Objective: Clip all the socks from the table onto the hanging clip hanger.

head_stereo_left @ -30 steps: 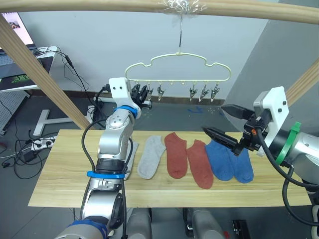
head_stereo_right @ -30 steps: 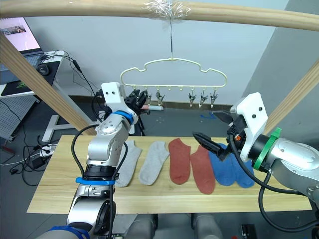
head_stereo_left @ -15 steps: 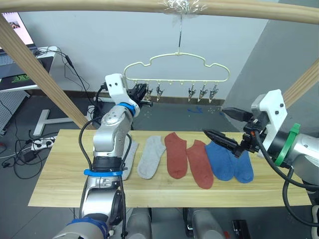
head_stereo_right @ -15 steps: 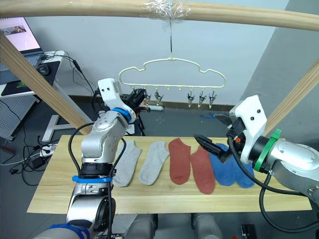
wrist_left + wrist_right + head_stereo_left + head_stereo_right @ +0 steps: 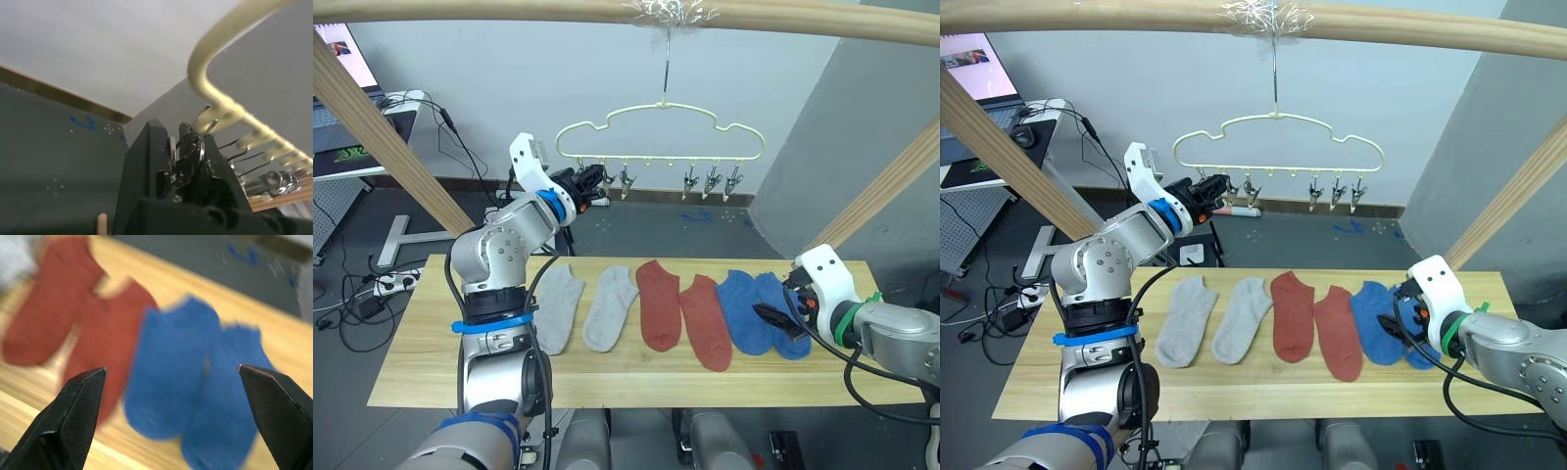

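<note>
Six socks lie in a row on the table (image 5: 421, 367): two grey (image 5: 554, 307) (image 5: 610, 306), two rust red (image 5: 658, 304) (image 5: 707, 323), two blue (image 5: 742, 311) (image 5: 787, 335). The pale-yellow clip hanger (image 5: 661, 110) hangs by its hook from the top pole. My left gripper (image 5: 591, 182) is raised to the hanger's leftmost clip; in the left wrist view its fingers (image 5: 146, 161) are shut on that metal clip (image 5: 190, 152). My right gripper (image 5: 777, 320) is in the air above the blue socks (image 5: 171, 382), with its fingers (image 5: 80, 411) spread wide and nothing between them.
Round wooden frame poles cross overhead (image 5: 509, 12) and slant down at the left (image 5: 391, 147) and right (image 5: 891, 176). Behind the table's left end stand a desk with a screen (image 5: 342, 59) and loose cables on the floor (image 5: 372, 294).
My right arm has dropped closer to the blue socks. My left elbow has swung out to the left, uncovering the leftmost grey sock, while its gripper stays at the clip.
</note>
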